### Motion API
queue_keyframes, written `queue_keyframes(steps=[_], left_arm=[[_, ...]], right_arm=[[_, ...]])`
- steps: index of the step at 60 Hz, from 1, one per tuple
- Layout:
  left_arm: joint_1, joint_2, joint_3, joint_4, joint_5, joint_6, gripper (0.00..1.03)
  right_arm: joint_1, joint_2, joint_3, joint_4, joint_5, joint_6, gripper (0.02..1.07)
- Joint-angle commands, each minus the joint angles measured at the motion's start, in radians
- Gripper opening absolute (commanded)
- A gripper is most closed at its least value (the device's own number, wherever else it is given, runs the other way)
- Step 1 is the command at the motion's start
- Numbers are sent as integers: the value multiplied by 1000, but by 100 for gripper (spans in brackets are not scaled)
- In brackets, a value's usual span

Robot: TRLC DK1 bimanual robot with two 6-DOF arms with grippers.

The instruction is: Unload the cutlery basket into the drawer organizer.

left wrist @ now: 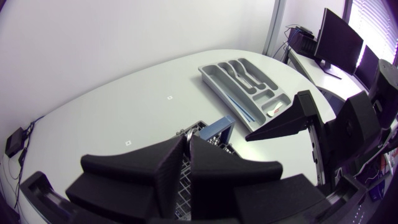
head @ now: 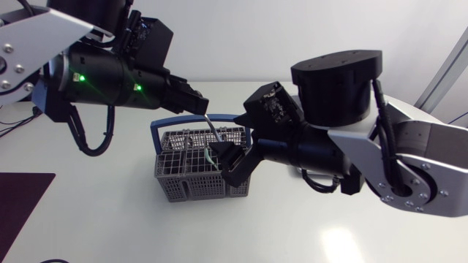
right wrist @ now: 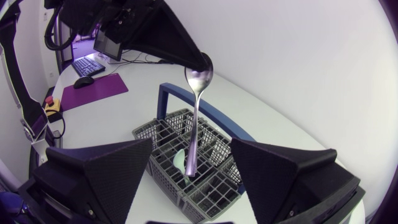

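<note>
A grey cutlery basket (head: pixel 191 183) with a blue handle (head: pixel 156 132) stands mid-table. Above it my left gripper (head: pixel 199 104) is shut on the bowl end of a metal spoon (right wrist: pixel 197 106), whose handle points toward my right gripper. My right gripper (right wrist: pixel 193 180) is open, one finger on each side of the spoon's handle and clear of it. In the left wrist view the shut left gripper (left wrist: pixel 188 158) hides most of the spoon. The grey drawer organizer (left wrist: pixel 273 94) lies farther off with several pieces of cutlery in it.
A pale green utensil (right wrist: pixel 179 160) stands in the basket below the spoon's handle. A dark purple mat (head: pixel 20 199) lies at the table's left edge. Bare white tabletop (head: pixel 110 226) surrounds the basket.
</note>
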Motion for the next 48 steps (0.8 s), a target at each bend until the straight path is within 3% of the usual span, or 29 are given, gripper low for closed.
queue_keyframes(steps=[1,33,42,48], left_arm=[[-3,13,47,-15,16,-40,20],[-3,4,72,-75,92,-65,20],[-7,4,77,-75,92,-66,20],[-10,4,80,-75,92,-66,20]], right_arm=[[8,16,14,26,4,-4,93],[9,55,21,85,39,-44,86],[15,55,23,96,56,-53,78],[20,54,24,98,56,-58,64]])
